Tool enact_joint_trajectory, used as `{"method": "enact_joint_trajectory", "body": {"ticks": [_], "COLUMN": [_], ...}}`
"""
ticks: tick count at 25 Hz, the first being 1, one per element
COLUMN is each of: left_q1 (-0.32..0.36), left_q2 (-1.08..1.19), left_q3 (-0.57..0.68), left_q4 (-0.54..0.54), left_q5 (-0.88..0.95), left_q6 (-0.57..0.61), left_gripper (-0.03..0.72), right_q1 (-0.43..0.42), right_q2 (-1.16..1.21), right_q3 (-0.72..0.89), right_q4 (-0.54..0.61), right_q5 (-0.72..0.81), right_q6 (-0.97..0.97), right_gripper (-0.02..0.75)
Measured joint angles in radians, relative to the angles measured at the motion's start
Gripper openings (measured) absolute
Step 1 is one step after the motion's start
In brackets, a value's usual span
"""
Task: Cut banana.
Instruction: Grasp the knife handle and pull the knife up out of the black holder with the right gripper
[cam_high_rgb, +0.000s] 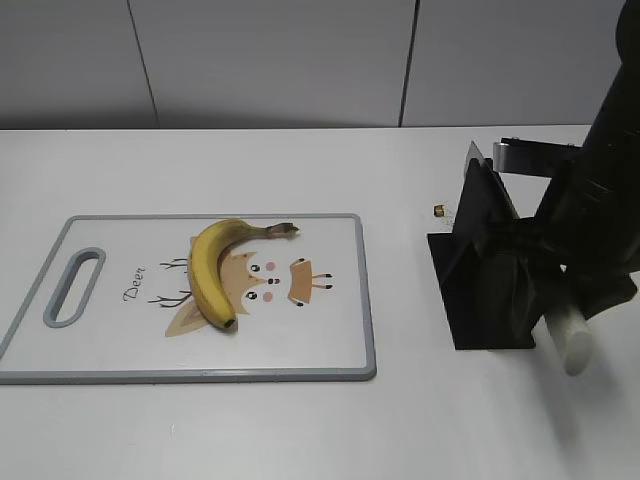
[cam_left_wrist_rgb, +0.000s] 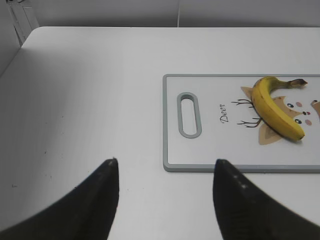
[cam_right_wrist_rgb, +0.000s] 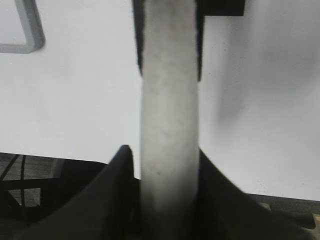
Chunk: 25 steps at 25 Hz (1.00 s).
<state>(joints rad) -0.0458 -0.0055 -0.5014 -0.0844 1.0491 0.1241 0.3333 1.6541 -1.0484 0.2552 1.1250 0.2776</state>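
Note:
A yellow banana (cam_high_rgb: 212, 270) lies curved on a white cutting board (cam_high_rgb: 330, 340) with a grey rim and a deer drawing. It also shows in the left wrist view (cam_left_wrist_rgb: 272, 107) on the board (cam_left_wrist_rgb: 215, 145). The knife's white handle (cam_high_rgb: 571, 345) sticks out of a black stand (cam_high_rgb: 480, 250) at the right. My right gripper (cam_high_rgb: 548, 300) is closing on this handle, as the right wrist view shows (cam_right_wrist_rgb: 165, 155). My left gripper (cam_left_wrist_rgb: 165, 167) is open and empty above the bare table, just left of the board's handle end; it is out of the exterior view.
A small brown object (cam_high_rgb: 438, 210) lies on the white table beside the stand. A silver metal piece (cam_high_rgb: 510, 155) shows behind the stand's top. A corner of the board (cam_right_wrist_rgb: 30, 35) is at the upper left of the right wrist view. A grey wall stands behind.

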Motion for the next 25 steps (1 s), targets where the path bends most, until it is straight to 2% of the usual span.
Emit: {"method": "enact_joint_trajectory", "body": {"ticks": [2,25], "left_q1": [0.000,0.000], "left_q2": [0.000,0.000], "left_q3": [0.000,0.000], "left_q4": [0.000,0.000], "left_q5": [0.000,0.000], "left_q6": [0.000,0.000], "left_gripper": [0.577,0.564], "right_q1": [0.000,0.000], "right_q2": [0.000,-0.031], "right_q3": [0.000,0.000], "right_q4": [0.009,0.004], "right_q5": [-0.004,-0.021], "right_q6": [0.002,0.002], "right_gripper": [0.154,0.160]}}
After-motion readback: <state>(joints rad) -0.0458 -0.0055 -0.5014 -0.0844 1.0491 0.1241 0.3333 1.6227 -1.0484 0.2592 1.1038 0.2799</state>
